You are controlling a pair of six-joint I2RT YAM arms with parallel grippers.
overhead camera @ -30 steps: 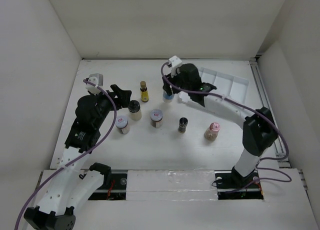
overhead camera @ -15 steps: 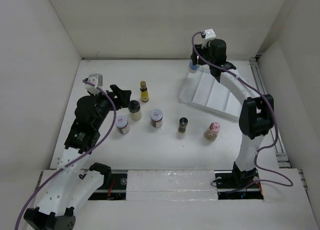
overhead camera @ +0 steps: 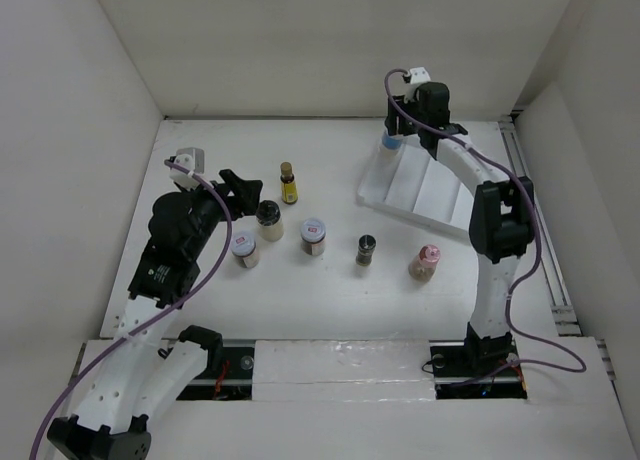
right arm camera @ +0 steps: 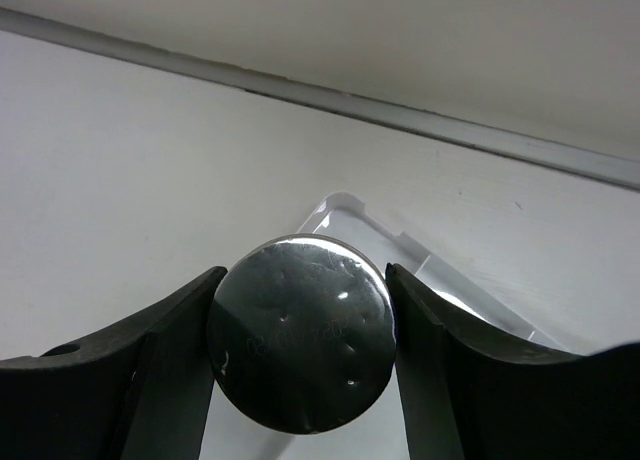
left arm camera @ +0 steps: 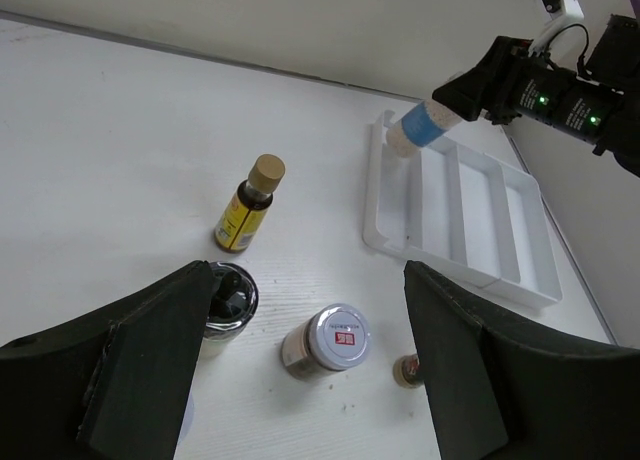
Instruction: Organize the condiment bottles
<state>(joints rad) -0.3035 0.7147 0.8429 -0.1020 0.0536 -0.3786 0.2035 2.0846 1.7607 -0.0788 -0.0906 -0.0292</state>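
My right gripper (overhead camera: 392, 140) is shut on a blue-labelled bottle (left arm camera: 422, 128) and holds it tilted over the far left corner of the white tray (overhead camera: 430, 185). In the right wrist view the bottle's dark shiny lid (right arm camera: 300, 348) fills the gap between the fingers, with the tray's corner (right arm camera: 345, 205) below. On the table stand a slim yellow bottle (overhead camera: 288, 183), a black-lidded jar (overhead camera: 269, 218), a white-lidded jar (overhead camera: 245, 248), a grey-lidded jar with a red mark (overhead camera: 313, 235), a dark shaker (overhead camera: 366, 249) and a pink-capped bottle (overhead camera: 427, 261). My left gripper (overhead camera: 240, 188) hangs open and empty high over the left part of the table.
The tray (left arm camera: 455, 215) has long compartments and lies slanted at the back right. White walls close in the table at the back and both sides. A rail (overhead camera: 535, 210) runs along the right edge.
My right arm has carried the blue-labelled bottle from the middle of the table to the tray's far left corner. The left arm has not moved.
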